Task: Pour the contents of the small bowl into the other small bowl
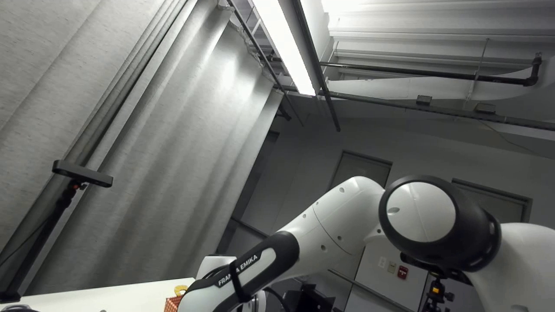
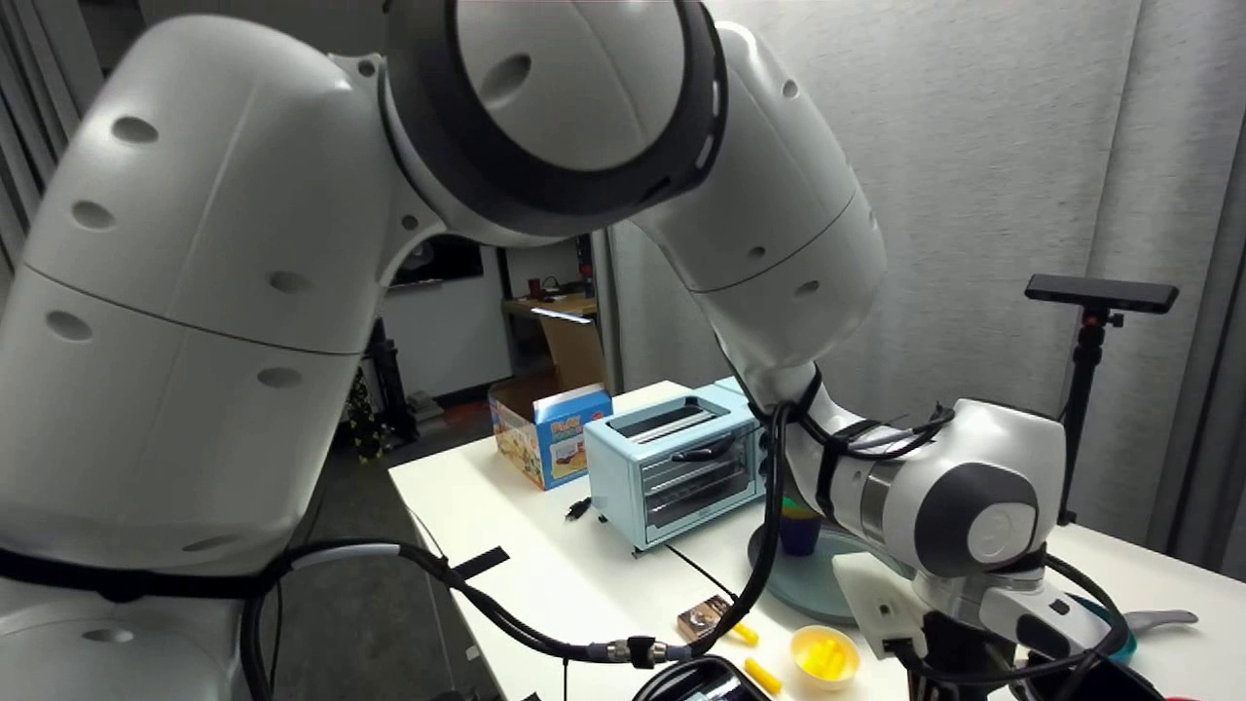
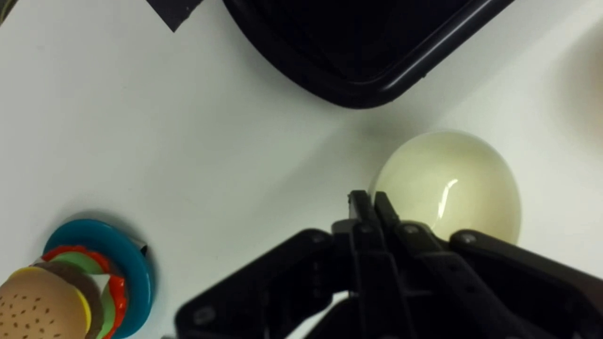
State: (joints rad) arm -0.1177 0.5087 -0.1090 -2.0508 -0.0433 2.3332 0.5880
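In the wrist view a small, pale cream bowl (image 3: 452, 188) has one wall between the fingertips of my gripper (image 3: 371, 200), one on each side of it. The jaws are shut on that rim, and the near part of the bowl is hidden behind them. Its visible inside is smooth, with a bright reflection and nothing lying in it. The other small bowl (image 2: 806, 672), yellowish and holding several yellow pieces (image 2: 827, 657), stands on the table in an exterior view. There, the gripper's dark body lies to the right of it, with its fingertips cut off by the lower edge.
A black tray (image 3: 358, 94) lies above the cream bowl in the wrist view. A toy burger (image 3: 42, 303) sits on a teal plate (image 3: 141, 292) at lower left. A toaster oven (image 2: 672, 467), grey-blue plate (image 2: 813, 594), small box (image 2: 703, 619) and yellow stick (image 2: 762, 675) stand on the table.
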